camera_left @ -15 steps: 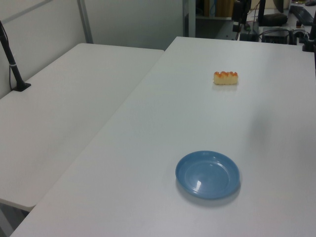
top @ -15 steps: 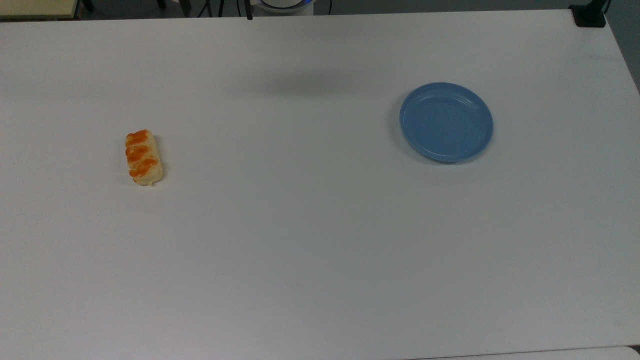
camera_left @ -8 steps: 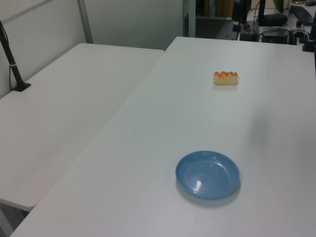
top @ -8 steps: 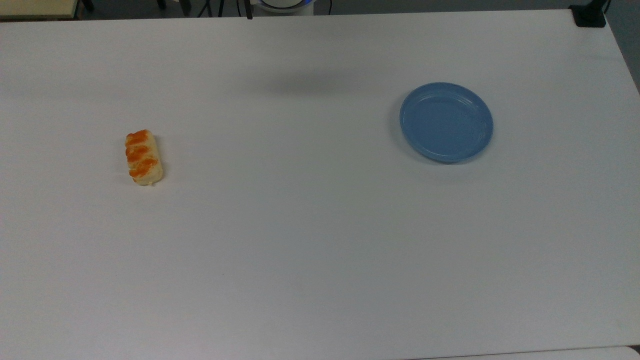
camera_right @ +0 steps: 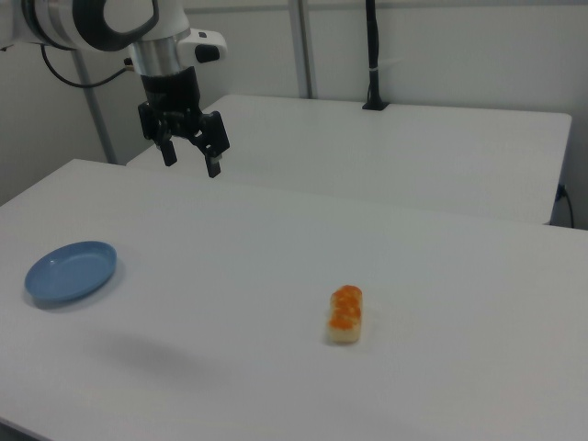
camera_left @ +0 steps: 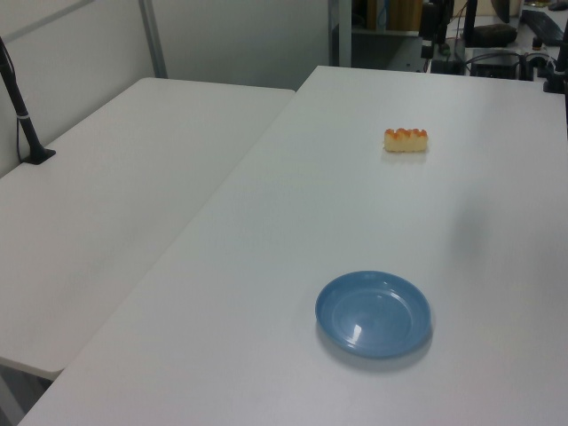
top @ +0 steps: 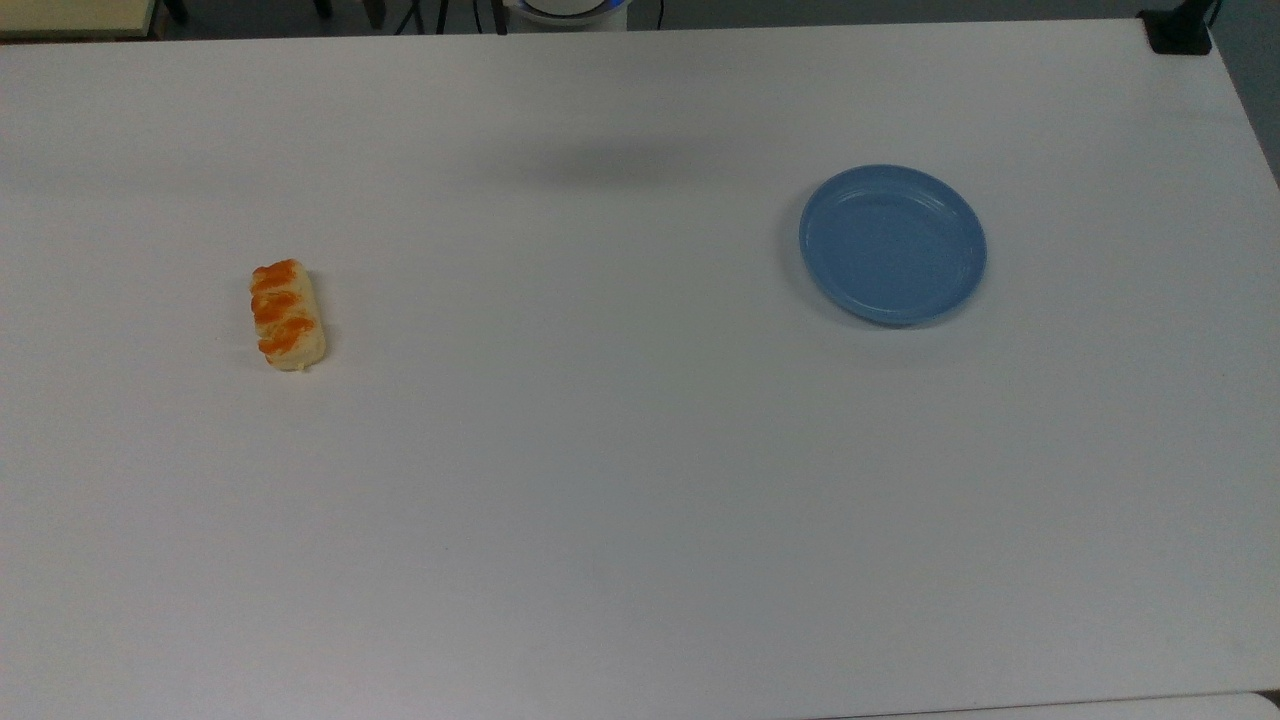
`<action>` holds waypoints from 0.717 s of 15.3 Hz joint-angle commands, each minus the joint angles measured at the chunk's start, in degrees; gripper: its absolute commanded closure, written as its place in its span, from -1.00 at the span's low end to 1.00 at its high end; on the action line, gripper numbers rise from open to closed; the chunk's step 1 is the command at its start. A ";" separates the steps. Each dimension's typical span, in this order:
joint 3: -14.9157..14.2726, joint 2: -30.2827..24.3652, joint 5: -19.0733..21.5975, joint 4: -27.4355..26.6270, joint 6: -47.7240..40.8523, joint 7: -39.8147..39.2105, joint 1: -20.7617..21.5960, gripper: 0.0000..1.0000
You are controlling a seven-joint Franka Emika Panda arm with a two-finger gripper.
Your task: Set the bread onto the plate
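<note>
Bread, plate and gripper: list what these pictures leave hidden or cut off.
- Bread: underside hidden in every view by its own body resting on the table.
- Plate: underside hidden the same way.
- Gripper: open above the table in the right view; the arm behind it is cut off by the right view's left and top edges.

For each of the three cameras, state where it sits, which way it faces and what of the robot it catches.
Top view: overhead, looking down on the table; bread left, plate right; robot base at the top edge.
Left view: raised, beyond the plate end, facing the bread.
Right view: opposite end, bread nearer, plate farther; arm and open tool aloft.
All share bread and plate.
</note>
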 commanded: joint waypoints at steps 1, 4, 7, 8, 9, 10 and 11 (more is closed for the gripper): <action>-0.69 -1.01 0.20 -1.12 -0.57 -1.31 0.52 -1.00; -1.40 -0.75 0.29 -1.12 -0.12 -9.28 -0.53 -1.00; -1.40 -0.57 0.37 -1.12 2.33 -16.68 -3.34 -1.00; -1.40 -0.31 0.29 -1.20 2.77 -19.48 -4.22 -1.00; -1.40 0.13 0.29 -1.20 3.12 -21.51 -4.84 -1.00; -1.40 0.74 0.28 -1.20 3.56 -23.44 -5.89 -1.00; -1.40 1.27 0.28 -1.20 3.92 -25.20 -6.68 -1.00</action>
